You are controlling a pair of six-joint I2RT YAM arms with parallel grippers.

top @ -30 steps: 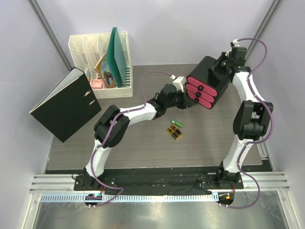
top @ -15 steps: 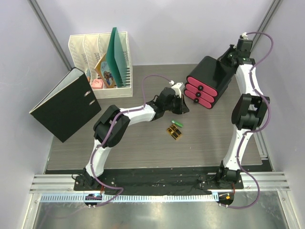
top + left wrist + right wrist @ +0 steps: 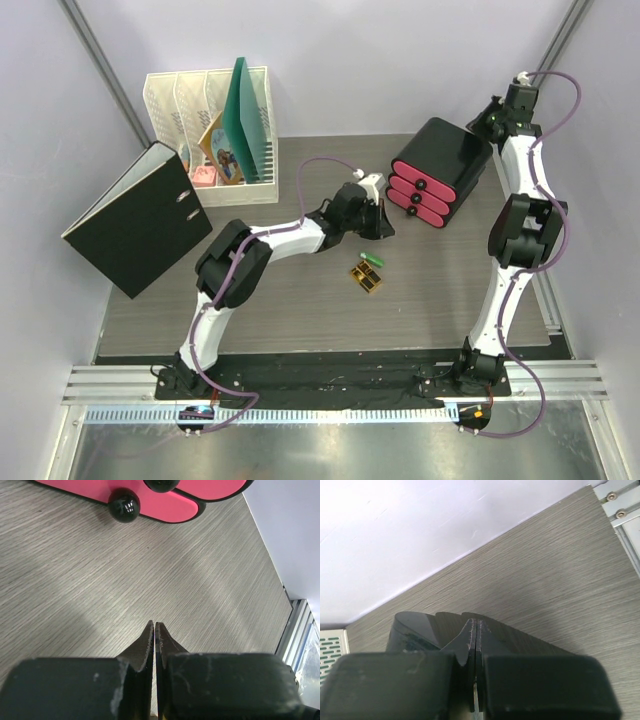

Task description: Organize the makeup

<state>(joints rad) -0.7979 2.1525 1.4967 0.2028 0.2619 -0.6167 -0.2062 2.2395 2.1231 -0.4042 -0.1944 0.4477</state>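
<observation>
Of the makeup only two pieces show: a small green tube and gold-and-black cases, lying on the table in front of the black box with pink drawers. The jars, bottle and orange tube are out of view. My left gripper is shut and empty, low over the table just left of the drawers, whose pink fronts and a black knob fill the top of the left wrist view. My right gripper is shut and empty, at the box's back right corner.
A white file rack with a green folder stands at the back left. A black ring binder lies tilted at the left. The table's right edge has a metal rail.
The box with drawers has hardly moved since a second ago. My right gripper has drawn back from it toward the far right. My left gripper shifted slightly.
</observation>
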